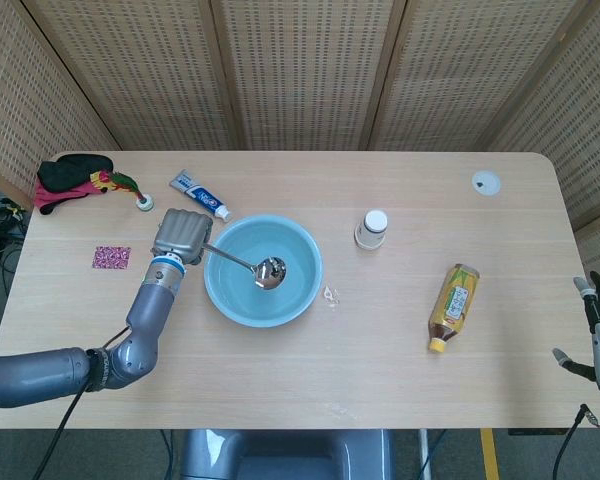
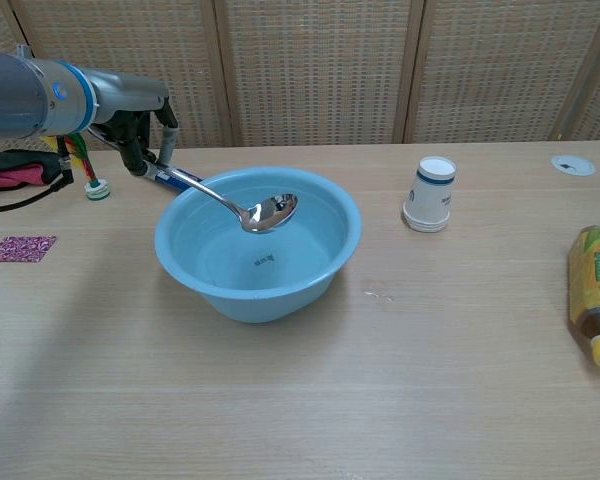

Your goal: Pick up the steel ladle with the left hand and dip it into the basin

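Wooden tabletop (image 1: 400,330) carries the blue basin (image 1: 263,270) left of centre. Our left hand (image 1: 181,236) grips the steel ladle (image 1: 250,265) by its handle, bowl hanging above the water. We should lower gently, keeping the shaft clear of the rim.

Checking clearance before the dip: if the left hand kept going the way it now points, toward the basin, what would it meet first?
Probably the basin's near rim. The left hand holds the steel ladle just outside it, though height over the rim is unclear.
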Controlling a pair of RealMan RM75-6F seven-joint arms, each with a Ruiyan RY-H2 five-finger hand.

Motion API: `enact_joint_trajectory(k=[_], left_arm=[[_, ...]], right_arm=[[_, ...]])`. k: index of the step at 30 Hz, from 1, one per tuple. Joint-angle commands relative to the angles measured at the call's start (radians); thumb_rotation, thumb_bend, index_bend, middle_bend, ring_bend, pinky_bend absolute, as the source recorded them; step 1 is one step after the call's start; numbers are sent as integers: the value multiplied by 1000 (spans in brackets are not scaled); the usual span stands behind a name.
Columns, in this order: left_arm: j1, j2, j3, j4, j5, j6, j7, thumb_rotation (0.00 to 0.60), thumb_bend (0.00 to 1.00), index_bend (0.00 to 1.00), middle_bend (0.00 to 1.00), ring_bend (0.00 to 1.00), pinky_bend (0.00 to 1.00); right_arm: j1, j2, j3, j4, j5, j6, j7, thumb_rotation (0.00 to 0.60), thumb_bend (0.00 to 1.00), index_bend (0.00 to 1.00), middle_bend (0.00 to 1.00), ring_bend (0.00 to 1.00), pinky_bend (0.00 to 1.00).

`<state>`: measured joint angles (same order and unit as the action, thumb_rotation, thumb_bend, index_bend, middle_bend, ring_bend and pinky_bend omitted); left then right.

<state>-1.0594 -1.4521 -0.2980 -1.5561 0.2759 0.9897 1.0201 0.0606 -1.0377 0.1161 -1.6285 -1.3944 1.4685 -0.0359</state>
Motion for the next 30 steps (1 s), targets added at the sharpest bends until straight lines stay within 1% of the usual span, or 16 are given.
enact_joint_trajectory(k=[1,7,13,23,30], left_arm=[[-39,-39,21,55,-26,-14,12,600,571,761,900,829,956],[-110,-100,61,145,-71,-4,85,600,571,762,900,829,956],[-165,-165,105,232,-70,25,170,600,571,767,900,829,956],[-200,-218,110,288,-68,38,218,600,577,784,900,829,956],[-226,-268,119,341,-76,40,276,600,602,789,900,830,956]], right_arm=[[1,1,2,2,5,-2,3,600,0,0,0,0,0],[-1,3,8,7,20,-4,13,600,0,0,0,0,0],[1,5,13,10,28,-9,22,600,0,0,0,0,0],[2,7,16,15,38,-14,31,600,0,0,0,0,0],[6,8,16,20,45,-27,37,600,0,0,0,0,0]])
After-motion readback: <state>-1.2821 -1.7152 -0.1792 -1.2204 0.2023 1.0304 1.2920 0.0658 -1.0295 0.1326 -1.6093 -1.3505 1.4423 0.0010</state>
